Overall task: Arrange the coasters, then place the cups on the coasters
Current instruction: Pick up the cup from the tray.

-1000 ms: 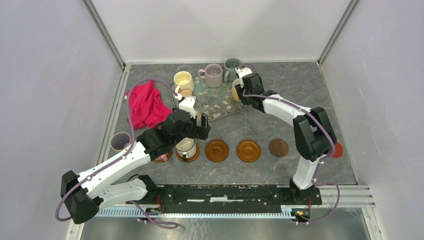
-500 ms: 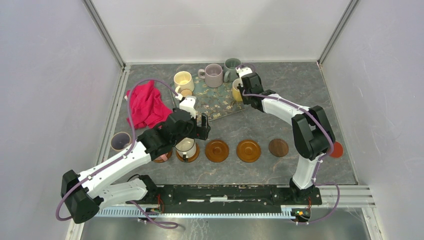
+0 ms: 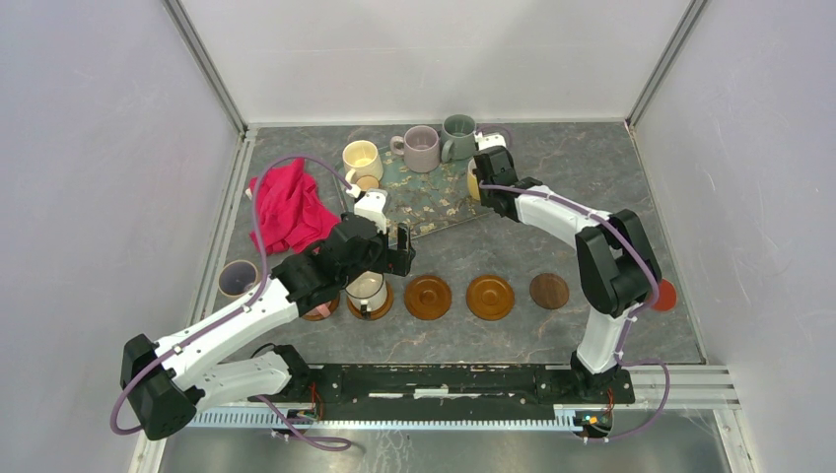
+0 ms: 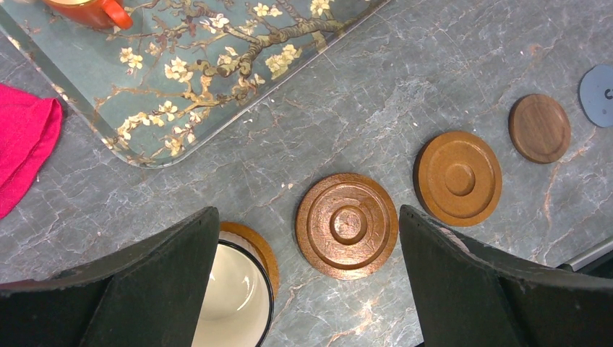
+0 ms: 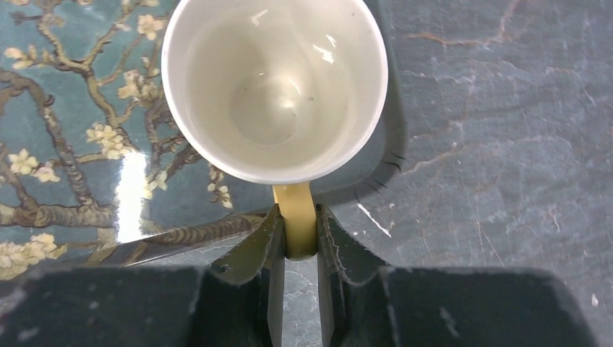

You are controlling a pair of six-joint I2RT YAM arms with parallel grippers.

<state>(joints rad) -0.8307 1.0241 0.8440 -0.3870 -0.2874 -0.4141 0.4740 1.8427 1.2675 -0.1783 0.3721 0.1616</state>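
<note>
My right gripper (image 5: 296, 233) is shut on the yellow handle (image 5: 296, 217) of a yellow cup (image 5: 275, 87), white inside, which stands at the edge of the floral tray (image 5: 65, 144). My left gripper (image 4: 307, 217) hangs open over a white, black-rimmed cup (image 4: 231, 296) that sits on an orange-brown coaster (image 4: 254, 242). In a row to its right lie a ringed brown coaster (image 4: 347, 225), an orange coaster (image 4: 458, 178), a dark brown coaster (image 4: 539, 128) and a grey-blue coaster (image 4: 598, 94). A red coaster (image 3: 666, 295) lies behind the right arm.
A cream cup (image 3: 362, 158), a mauve cup (image 3: 422, 148) and a grey-green cup (image 3: 457, 133) stand at the back by the tray (image 3: 434, 202). A red cloth (image 3: 288, 207) lies at the left. Another cup (image 3: 238, 279) stands near the left rail.
My right gripper has shut on the yellow cup's handle and shifted slightly to the right. The left arm has not moved.
</note>
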